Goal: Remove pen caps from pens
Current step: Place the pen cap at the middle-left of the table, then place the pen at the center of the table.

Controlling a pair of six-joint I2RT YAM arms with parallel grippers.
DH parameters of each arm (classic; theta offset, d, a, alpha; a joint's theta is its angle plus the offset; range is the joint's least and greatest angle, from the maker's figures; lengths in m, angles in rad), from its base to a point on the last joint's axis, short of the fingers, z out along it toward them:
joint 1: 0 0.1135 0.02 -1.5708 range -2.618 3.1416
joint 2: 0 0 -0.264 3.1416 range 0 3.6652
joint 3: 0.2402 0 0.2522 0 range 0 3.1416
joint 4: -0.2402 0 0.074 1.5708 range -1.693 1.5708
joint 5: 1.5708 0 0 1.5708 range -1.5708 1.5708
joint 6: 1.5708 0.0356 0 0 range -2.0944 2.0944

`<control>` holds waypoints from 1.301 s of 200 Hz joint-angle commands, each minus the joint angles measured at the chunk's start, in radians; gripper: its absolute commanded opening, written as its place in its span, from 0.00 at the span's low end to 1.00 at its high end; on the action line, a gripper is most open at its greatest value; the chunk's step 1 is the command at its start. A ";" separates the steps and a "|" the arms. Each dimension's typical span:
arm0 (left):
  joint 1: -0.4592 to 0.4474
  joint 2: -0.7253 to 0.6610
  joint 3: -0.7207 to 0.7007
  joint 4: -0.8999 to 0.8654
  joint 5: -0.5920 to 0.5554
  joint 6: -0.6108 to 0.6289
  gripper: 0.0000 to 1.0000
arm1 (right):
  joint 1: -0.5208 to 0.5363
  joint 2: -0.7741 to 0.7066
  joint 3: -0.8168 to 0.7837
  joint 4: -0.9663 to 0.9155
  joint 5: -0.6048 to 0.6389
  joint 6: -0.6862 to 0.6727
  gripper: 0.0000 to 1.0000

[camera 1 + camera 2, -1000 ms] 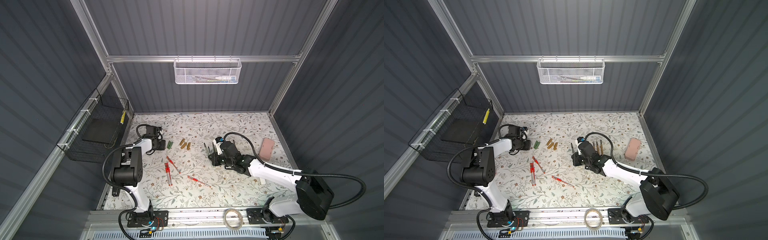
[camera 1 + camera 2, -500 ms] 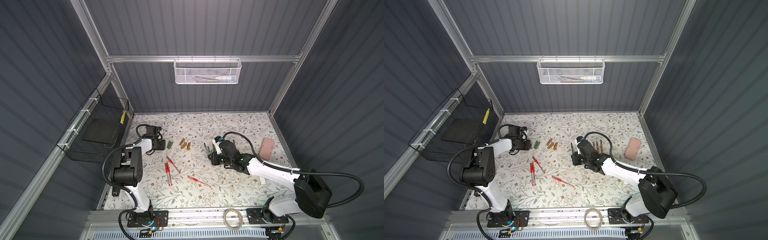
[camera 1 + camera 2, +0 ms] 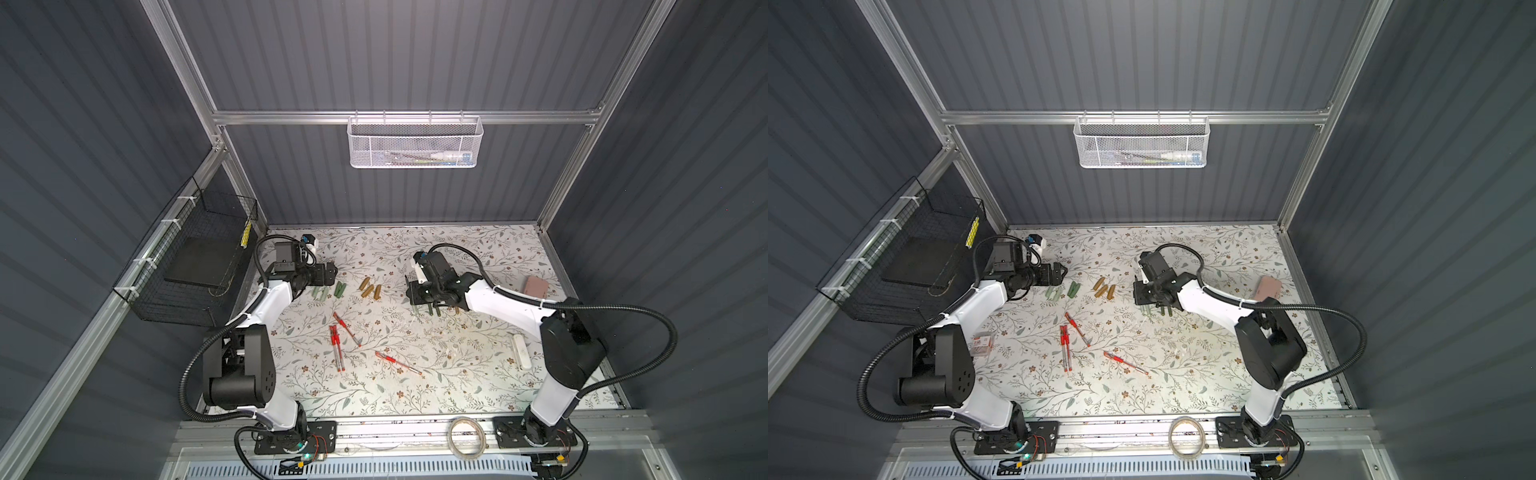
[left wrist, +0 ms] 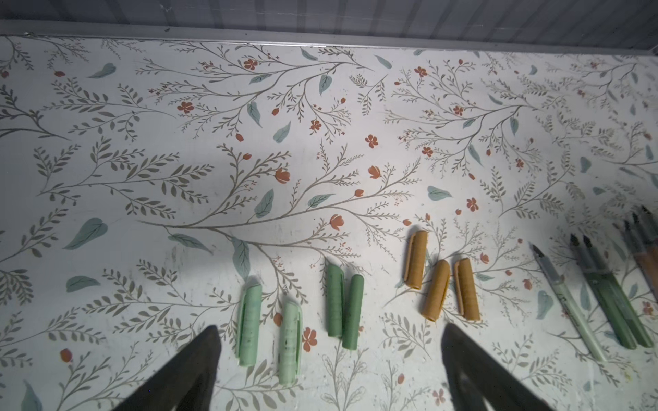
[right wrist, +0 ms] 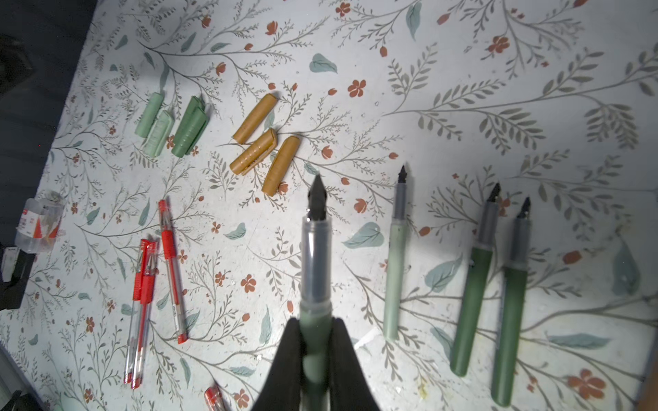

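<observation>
Four green pen caps (image 4: pixel 290 341) and three gold-brown pen caps (image 4: pixel 436 288) lie loose in a row on the floral table; in a top view the green ones (image 3: pixel 328 291) sit left of the gold-brown ones (image 3: pixel 370 289). My left gripper (image 4: pixel 331 329) hovers open over the green caps, holding nothing. My right gripper (image 5: pixel 315 338) is shut on an uncapped green pen (image 5: pixel 315 263), dark nib pointing away. Three more uncapped green pens (image 5: pixel 473 302) lie beside it. Several red pens (image 5: pixel 144 281) lie with caps on.
A pink block (image 3: pixel 536 286) and a white flat bar (image 3: pixel 521 352) lie at the right. A small clear box (image 3: pixel 982 343) sits front left. A black wire basket (image 3: pixel 195 257) hangs on the left wall, and a tape roll (image 3: pixel 465 432) rests on the front rail.
My left gripper's jaws have opened wide above the green caps. The right arm has moved a little back and left, still gripping the green pen.
</observation>
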 commanded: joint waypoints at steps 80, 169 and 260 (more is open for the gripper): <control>0.031 -0.042 -0.029 0.024 0.115 -0.064 1.00 | -0.012 0.301 0.266 -0.212 0.039 -0.030 0.01; 0.051 -0.054 -0.053 0.052 0.106 -0.085 1.00 | -0.011 0.360 0.289 -0.239 0.079 -0.025 0.10; 0.067 -0.062 -0.068 0.071 0.108 -0.102 1.00 | -0.002 0.281 0.246 -0.224 0.088 -0.029 0.29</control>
